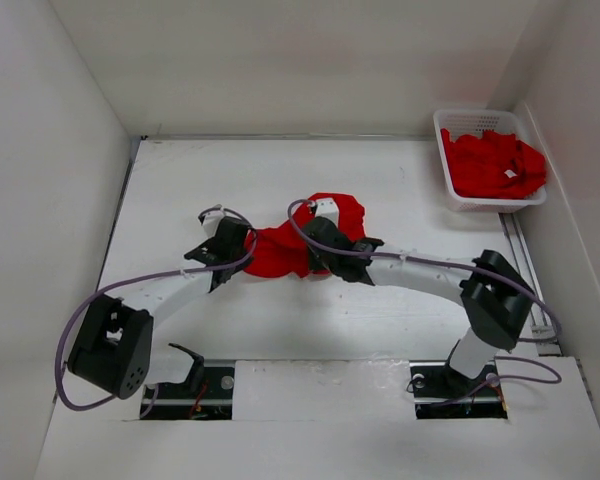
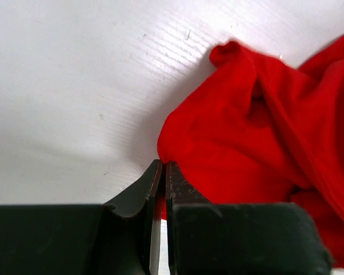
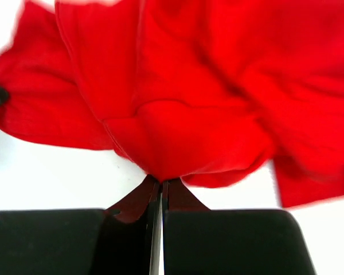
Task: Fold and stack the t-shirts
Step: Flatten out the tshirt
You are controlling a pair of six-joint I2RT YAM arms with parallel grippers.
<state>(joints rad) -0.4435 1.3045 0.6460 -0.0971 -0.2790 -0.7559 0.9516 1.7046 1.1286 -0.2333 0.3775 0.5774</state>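
Risk of a lost corner on the lift.
Nearest me, my left hand (image 2: 162,166) is clenched on what looks like only the very edge of the shirt (image 2: 246,132). That bite is thin, so I judge an outward pull could slip it free and drop that side back on the desk (image 1: 280,330). Just beside it, the right hand (image 3: 160,182) is clenched on a thick bunched fold. It may have taken in more than one layer, so spreading could leave the shirt twisted rather than flat. The shirt lies crumpled at mid-desk between both hands, which sit close together; pulled unevenly, it may drag instead of opening. Far right, the basket (image 1: 445,150) holds more shirts (image 1: 492,162), well apart from both hands.
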